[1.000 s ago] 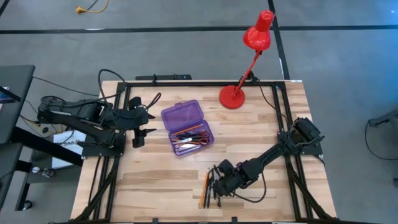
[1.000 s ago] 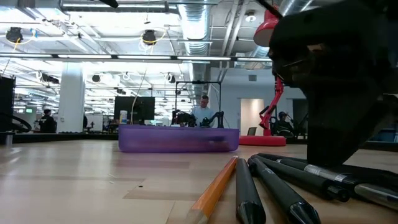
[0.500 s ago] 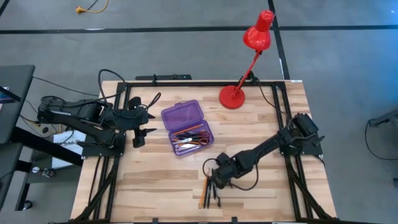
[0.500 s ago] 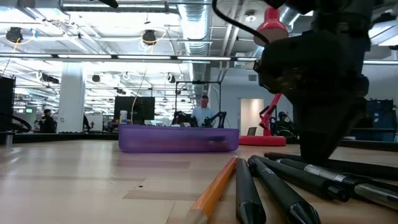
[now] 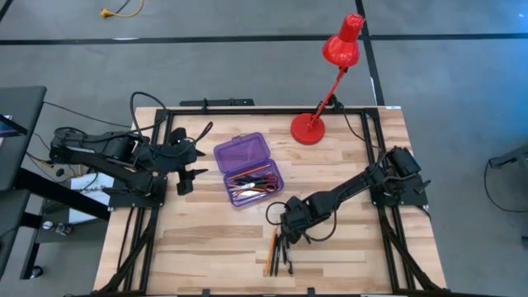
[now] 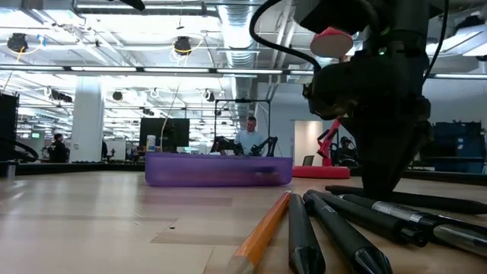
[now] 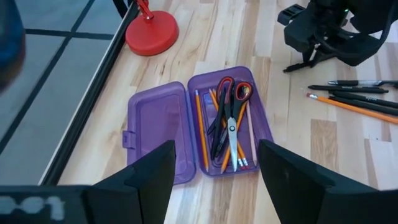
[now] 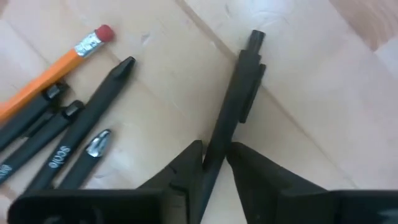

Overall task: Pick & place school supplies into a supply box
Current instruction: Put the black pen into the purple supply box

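The purple supply box (image 5: 247, 169) lies open near the table's middle, its lid flat toward the far edge. In the left wrist view the box (image 7: 155, 124) holds orange pencils, dark pens and the red-handled scissors (image 7: 231, 118). One orange pencil (image 5: 271, 246) and several black pens (image 5: 284, 247) lie on the wood near the near edge. My right gripper (image 5: 285, 221) hovers between those and the box, closing on a black pen. My left gripper (image 7: 214, 186) is open and waits at the table's left side, looking at the box. My right gripper has one black pen between its two fingers (image 8: 186, 163), at the pen's end nearest the wrist (image 8: 214, 146). The pen runs forward out of the fingers, its clip end (image 8: 252, 46) ahead of them over the wood. It still lies on the table.
A red desk lamp stands with its base (image 5: 308, 129) near the far edge, right of the box. The loose pens (image 8: 74, 134) and the pencil (image 8: 68, 53) lie just beside the pen between my right gripper's fingers. Bare wood lies left of the pens and near the box.
My right gripper has moved from over the loose pens by the near edge toward the far edge and slightly left, closer to the supply box. The pens and pencil on the table have stayed where they were.
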Controlling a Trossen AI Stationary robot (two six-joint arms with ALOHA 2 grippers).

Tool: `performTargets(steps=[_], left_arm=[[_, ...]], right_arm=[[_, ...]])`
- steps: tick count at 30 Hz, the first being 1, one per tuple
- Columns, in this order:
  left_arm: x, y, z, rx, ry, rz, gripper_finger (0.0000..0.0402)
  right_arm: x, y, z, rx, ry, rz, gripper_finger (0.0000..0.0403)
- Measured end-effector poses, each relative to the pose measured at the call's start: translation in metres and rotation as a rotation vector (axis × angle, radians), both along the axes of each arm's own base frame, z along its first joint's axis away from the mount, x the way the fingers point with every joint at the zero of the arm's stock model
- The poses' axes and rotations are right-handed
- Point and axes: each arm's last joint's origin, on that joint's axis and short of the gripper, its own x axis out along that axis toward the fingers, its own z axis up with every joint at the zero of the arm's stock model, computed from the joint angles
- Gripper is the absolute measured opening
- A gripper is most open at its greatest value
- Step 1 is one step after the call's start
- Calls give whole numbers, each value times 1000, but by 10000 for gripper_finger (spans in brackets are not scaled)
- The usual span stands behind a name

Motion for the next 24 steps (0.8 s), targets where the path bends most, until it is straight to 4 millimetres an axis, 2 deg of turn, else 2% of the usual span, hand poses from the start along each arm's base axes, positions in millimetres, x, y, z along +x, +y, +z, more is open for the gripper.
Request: performTargets(steps=[5, 10, 16, 20, 24], left_arm=[[0, 0, 0, -10, -4, 10, 217], [0, 0, 0, -16, -6, 16, 217], [0, 0, 0, -20, -12, 19, 217], [1, 0, 1, -21, -18, 19, 217], [1, 0, 1, -21, -18, 19, 217]], right_arm=[[1, -2, 1, -5, 0, 56, 16], [1, -2, 1, 3, 0, 68, 19], [2, -4, 7, 59, -31, 174, 8], [2, -11, 21, 99, -77, 246, 4], [5, -27, 51, 170, -199, 328, 2]])
